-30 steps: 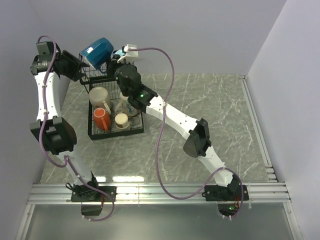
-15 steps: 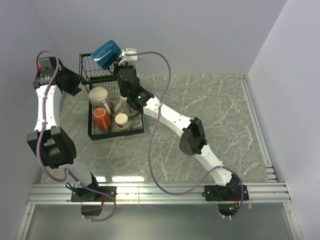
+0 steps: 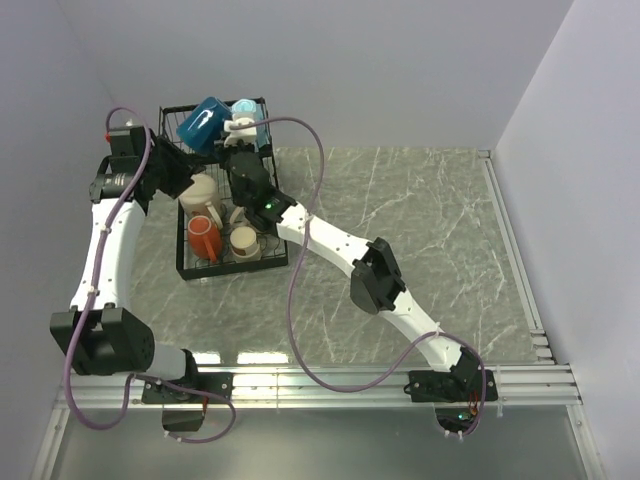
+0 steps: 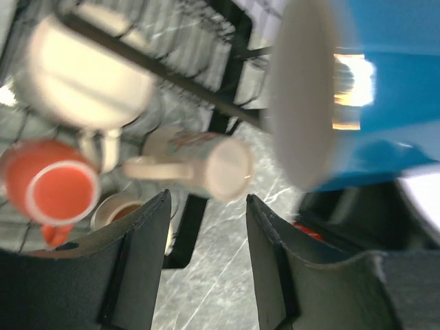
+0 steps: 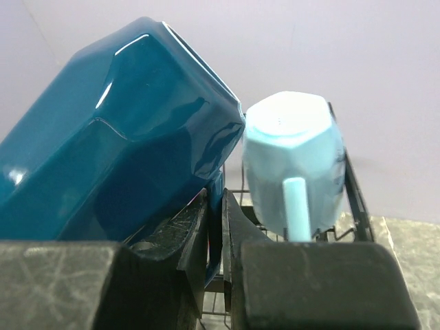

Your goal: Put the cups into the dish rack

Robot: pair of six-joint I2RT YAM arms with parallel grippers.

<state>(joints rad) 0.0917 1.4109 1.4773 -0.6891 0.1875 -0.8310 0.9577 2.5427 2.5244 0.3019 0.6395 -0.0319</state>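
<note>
Right hand (image 5: 214,203) pinching dark blue mug (image 5: 117,117), over rack (image 3: 230,272)

dark blue mug (image 5: 117,130): I read it as glazed ceramic, very glossy, with sharp highlights on its facets.
light blue mug (image 5: 292,158): smooth glaze, a softer sheen to my eye.
orange-red mug (image 4: 51,189): smooth and glossy.
dish rack (image 3: 232,271): thin black wire, coated, with little shine.
bench (image 3: 430,220): veined stone look, faintly reflective at the near edge.
right gripper (image 5: 214,206): I see matt black jaws, finely scratched.
</note>
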